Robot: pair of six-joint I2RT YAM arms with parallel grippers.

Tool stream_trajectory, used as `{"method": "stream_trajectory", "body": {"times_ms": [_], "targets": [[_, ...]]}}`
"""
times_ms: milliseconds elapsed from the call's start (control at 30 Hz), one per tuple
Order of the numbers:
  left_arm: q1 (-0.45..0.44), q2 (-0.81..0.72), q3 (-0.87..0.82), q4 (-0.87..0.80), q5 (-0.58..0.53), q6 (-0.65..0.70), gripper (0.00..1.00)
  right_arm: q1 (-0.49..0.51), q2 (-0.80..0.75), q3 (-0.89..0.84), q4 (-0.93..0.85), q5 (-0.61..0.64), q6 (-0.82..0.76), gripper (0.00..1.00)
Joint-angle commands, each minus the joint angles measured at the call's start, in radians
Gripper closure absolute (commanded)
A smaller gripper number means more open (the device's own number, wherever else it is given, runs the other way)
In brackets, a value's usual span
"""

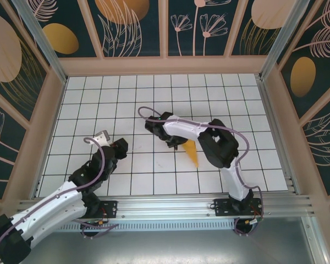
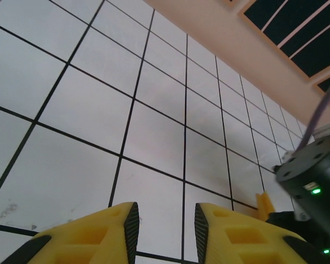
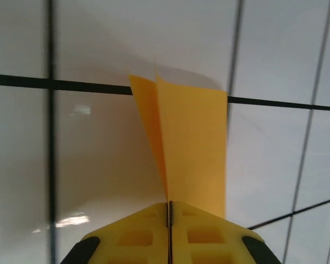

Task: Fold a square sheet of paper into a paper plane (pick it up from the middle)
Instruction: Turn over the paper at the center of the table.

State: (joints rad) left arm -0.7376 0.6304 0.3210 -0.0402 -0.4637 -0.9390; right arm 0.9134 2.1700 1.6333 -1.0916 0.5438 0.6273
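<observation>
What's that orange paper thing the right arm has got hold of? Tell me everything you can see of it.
The paper plane is thin orange-yellow paper folded into a narrow dart. From above it tapers to a point aimed at the near edge of the white tiled table. Close up, two smooth flaps meet along a sharp centre crease. The right pincer is shut on that crease, holding it. Whether it touches the tiles is unclear.

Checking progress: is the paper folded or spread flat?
Folded: the paper plane shows layered flaps along a crease, pinched by the right gripper.
</observation>
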Motion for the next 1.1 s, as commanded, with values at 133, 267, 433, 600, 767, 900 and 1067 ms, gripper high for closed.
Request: {"method": "stream_trajectory", "body": {"times_ms": [133, 267, 433, 600, 767, 900, 1067], "targets": [[0.007, -0.053, -0.022, -0.078, -0.066, -0.018, 0.63, 0.066, 0.054, 0.123, 0.093, -0.231, -0.056, 0.66], [0.007, -0.016, -0.019, -0.040, -0.032, 0.003, 0.63, 0.052, -0.095, 0.018, 0.239, -0.365, -0.083, 0.45], [0.006, 0.065, -0.020, 0.046, 0.051, 0.016, 0.62, -0.012, -0.373, -0.220, 0.465, -0.547, -0.092, 0.21], [0.007, 0.172, -0.019, 0.167, 0.178, 0.027, 0.61, -0.160, -0.642, -0.539, 0.711, -0.765, -0.058, 0.52], [0.006, 0.322, 0.008, 0.280, 0.344, 0.035, 0.62, -0.237, -0.801, -0.770, 0.880, -0.983, -0.049, 0.74], [0.006, 0.456, 0.039, 0.345, 0.455, 0.031, 0.64, -0.239, -0.803, -0.847, 0.906, -1.017, -0.051, 0.86], [0.006, 0.592, 0.082, 0.398, 0.569, 0.010, 0.63, -0.259, -0.755, -0.877, 0.931, -1.027, -0.060, 0.91]]}}
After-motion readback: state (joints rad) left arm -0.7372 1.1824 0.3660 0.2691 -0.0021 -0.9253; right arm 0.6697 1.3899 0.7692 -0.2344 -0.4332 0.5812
